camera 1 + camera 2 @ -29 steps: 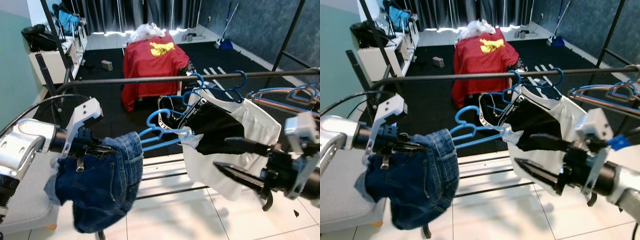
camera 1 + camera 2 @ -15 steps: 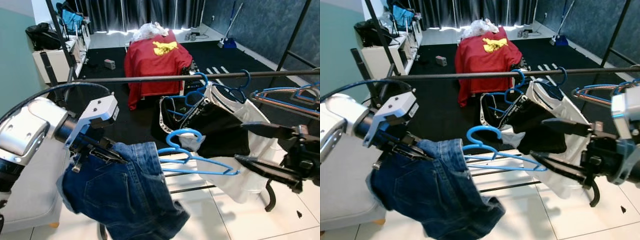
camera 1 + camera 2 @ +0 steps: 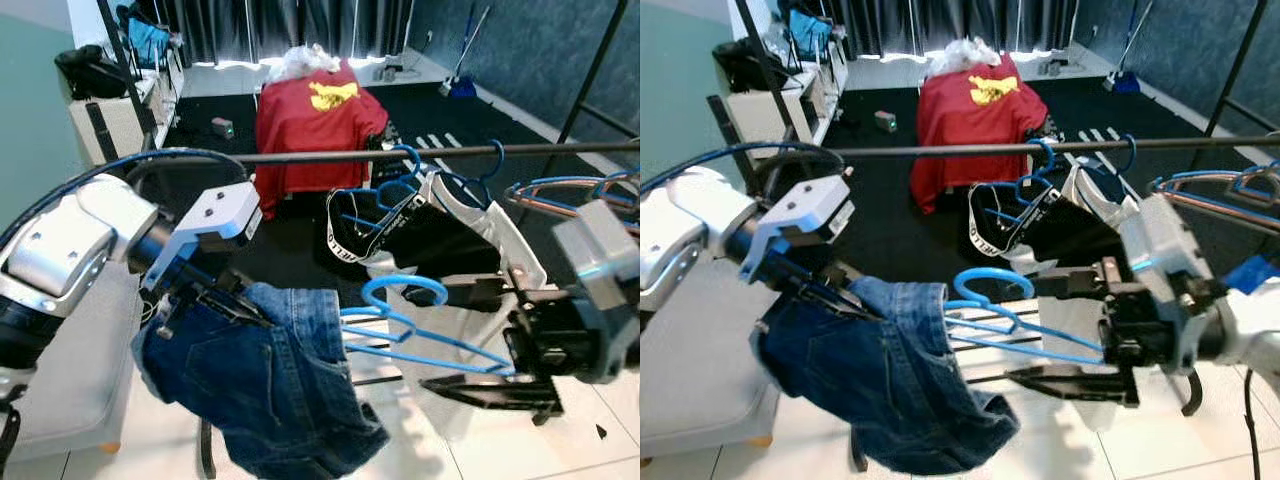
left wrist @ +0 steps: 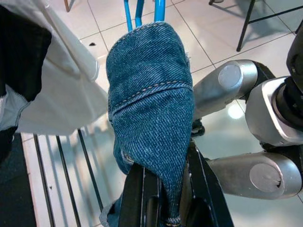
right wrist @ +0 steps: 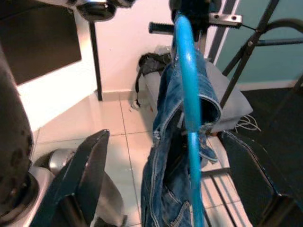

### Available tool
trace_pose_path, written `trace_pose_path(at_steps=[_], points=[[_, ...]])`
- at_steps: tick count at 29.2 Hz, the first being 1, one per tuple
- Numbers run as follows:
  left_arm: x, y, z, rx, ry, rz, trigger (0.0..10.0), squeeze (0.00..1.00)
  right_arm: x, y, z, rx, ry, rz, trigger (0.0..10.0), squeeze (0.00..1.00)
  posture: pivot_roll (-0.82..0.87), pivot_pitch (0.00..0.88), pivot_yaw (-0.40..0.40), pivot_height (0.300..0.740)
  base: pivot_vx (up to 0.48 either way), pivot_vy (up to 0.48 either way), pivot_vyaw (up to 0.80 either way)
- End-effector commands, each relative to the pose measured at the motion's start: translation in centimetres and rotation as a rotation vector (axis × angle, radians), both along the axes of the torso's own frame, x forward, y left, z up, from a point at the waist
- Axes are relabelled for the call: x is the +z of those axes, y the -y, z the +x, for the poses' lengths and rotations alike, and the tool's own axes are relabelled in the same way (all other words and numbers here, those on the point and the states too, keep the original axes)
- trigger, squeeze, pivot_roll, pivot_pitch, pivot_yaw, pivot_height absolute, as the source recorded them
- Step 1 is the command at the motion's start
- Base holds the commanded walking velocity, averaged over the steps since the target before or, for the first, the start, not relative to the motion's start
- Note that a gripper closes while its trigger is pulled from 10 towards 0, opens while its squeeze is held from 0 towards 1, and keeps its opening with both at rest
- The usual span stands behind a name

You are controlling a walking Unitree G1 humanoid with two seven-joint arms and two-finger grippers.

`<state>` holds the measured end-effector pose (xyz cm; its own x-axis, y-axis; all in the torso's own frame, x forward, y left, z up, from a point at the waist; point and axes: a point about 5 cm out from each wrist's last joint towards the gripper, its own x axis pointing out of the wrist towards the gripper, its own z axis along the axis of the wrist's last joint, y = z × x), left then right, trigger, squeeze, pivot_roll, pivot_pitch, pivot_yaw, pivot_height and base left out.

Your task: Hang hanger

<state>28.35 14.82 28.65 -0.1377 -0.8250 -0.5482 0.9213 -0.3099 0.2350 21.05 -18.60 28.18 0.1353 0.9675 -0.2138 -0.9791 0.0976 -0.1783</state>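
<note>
A blue plastic hanger (image 3: 430, 352) with blue jeans (image 3: 262, 385) draped over it is held level below the dark clothes rail (image 3: 300, 157). Its hook (image 3: 404, 289) points up, well under the rail. My left gripper (image 3: 228, 302) is shut on the denim-covered left end; in the left wrist view the fingers (image 4: 136, 189) pinch the jeans (image 4: 151, 94). My right gripper (image 3: 480, 340) is open, one finger above and one below the hanger's right arm. In the right wrist view the hanger (image 5: 188, 90) runs between the spread fingers (image 5: 90, 165).
A black-and-white shirt (image 3: 455, 235) hangs on blue hangers on the rail, with bare hangers (image 3: 575, 190) further right. Behind stands a red-draped object (image 3: 315, 110) on dark floor. A white shelf (image 3: 110, 115) is far left, a grey pad (image 3: 70, 385) lower left, white tiles below.
My left arm has carried the hanger and jeans to the right and slightly forward. My right gripper has turned and closed in, so its open fingers now straddle the hanger's right end.
</note>
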Motion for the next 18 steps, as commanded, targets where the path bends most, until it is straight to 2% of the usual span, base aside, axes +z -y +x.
trace_pose_path(at_steps=[1, 6, 7, 9, 10, 12, 13, 18], points=[[0.7, 0.6, -0.3, -0.048, 0.026, -0.009, 10.0, 0.0, 0.0, 0.0, 0.2, -0.004, 0.012, -0.022, 10.0, 0.0, 0.12, 0.0, 0.031, 0.74, 0.0, 0.0, 0.0], [0.9, 0.8, -0.4, -0.068, 0.032, -0.012, 10.0, 0.0, -0.4, -0.4, 1.1, -0.012, 0.046, -0.076, 10.0, 0.0, 0.12, 0.0, 0.024, 0.74, 0.0, 0.0, 0.0], [0.9, 0.9, -0.5, -0.076, 0.033, -0.013, 10.0, 0.0, -0.8, -0.4, 1.6, -0.03, 0.054, -0.101, 9.3, 0.0, 0.12, 0.0, 0.022, 0.74, 0.0, 0.0, 0.0], [0.9, 0.9, -0.5, -0.076, 0.033, -0.013, 10.0, 0.0, -0.8, -0.4, 1.6, -0.03, 0.054, -0.101, 9.3, 0.0, 0.12, 0.0, 0.022, 0.74, 0.0, 0.0, 0.0], [1.0, 0.9, -0.6, -0.083, 0.036, -0.015, 10.0, 0.0, -1.2, -0.5, 2.2, -0.054, 0.061, -0.122, 0.6, 0.0, 0.12, 0.0, 0.021, 0.74, 0.0, 0.0, 0.0], [1.0, 0.9, -0.6, -0.083, 0.036, -0.015, 10.0, 0.0, -1.2, -0.5, 2.2, -0.054, 0.061, -0.122, 0.6, 0.0, 0.12, 0.0, 0.021, 0.74, 0.0, 0.0, 0.0], [1.1, 1.0, -0.6, -0.09, 0.039, -0.022, 10.0, 0.0, -1.9, -0.6, 2.5, -0.06, 0.055, -0.147, 0.0, 0.0, 0.12, 0.0, 0.018, 0.74, 0.0, 0.0, 0.0], [1.4, 1.3, -0.8, -0.106, 0.044, -0.04, 10.0, 0.0, -3.0, -1.4, 3.1, -0.047, 0.041, -0.162, 0.0, 0.0, 0.13, 0.0, 0.016, 0.74, 0.0, 0.0, 0.0]])
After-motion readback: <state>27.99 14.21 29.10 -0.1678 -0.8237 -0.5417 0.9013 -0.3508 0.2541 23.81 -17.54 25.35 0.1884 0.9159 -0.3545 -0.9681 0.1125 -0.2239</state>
